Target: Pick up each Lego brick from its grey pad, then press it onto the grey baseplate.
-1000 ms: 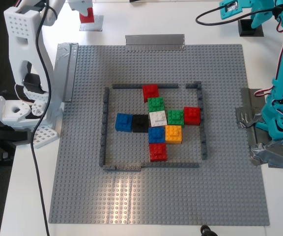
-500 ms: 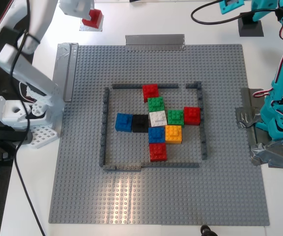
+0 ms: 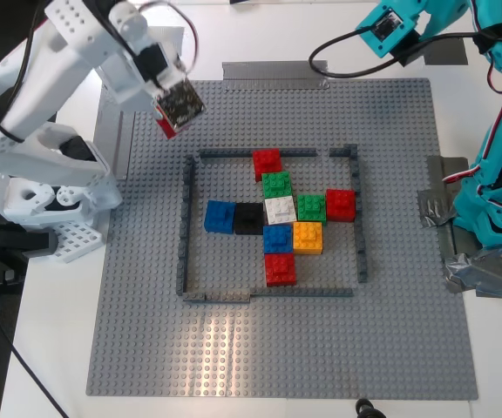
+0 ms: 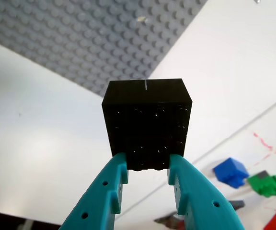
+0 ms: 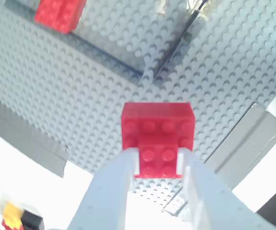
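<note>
My second gripper, on the white arm, is shut on the red brick. In the exterior view it holds this red brick above the grey baseplate, near its far left part and outside the dark-grey frame. My first gripper, on the teal arm, is shut on the black brick and holds it in the air. In the exterior view the first gripper hangs over the baseplate's far right corner. A grey pad shows behind it. The other pad is hidden by the white arm.
Inside the frame sits a cluster of coloured bricks: red, green, white, blue, orange and one black. Silver tape strips lie at the baseplate's far edge and on its left and right sides. The arm bases stand at the left and right.
The white arm has lifted the red brick off its far-left pad and carried it over the baseplate. The teal arm's gripper has swung to the exterior view's left, off the far-right pad.
</note>
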Available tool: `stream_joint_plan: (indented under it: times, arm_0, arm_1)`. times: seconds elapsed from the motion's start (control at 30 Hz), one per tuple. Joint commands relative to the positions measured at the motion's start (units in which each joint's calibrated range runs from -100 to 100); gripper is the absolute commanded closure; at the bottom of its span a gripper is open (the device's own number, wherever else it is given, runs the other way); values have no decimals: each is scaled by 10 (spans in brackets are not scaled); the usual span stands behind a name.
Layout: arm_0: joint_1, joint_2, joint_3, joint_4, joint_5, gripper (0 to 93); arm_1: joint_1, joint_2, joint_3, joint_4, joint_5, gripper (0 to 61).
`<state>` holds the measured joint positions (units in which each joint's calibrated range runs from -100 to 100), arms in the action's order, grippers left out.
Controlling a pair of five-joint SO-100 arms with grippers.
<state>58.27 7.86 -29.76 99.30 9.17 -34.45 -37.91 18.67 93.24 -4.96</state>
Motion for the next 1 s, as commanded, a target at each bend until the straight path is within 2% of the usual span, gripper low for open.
stream_joint_plan:
  times: [0.0,0.3,0.77,0.97]
  arm_0:
    - [-35,-76,21,7,23,927]
    - [-143,-225,172,7,32,927]
    - [-343,-484,462,7,27,927]
    - [-438,-534,525,0,-27,927]
  arm_1:
    - [87,-13,19,-37,-21,612]
    - [177,62,59,-103,-60,612]
    - [241,199,50,-237,-74,612]
    - [248,230,40,-259,-78,612]
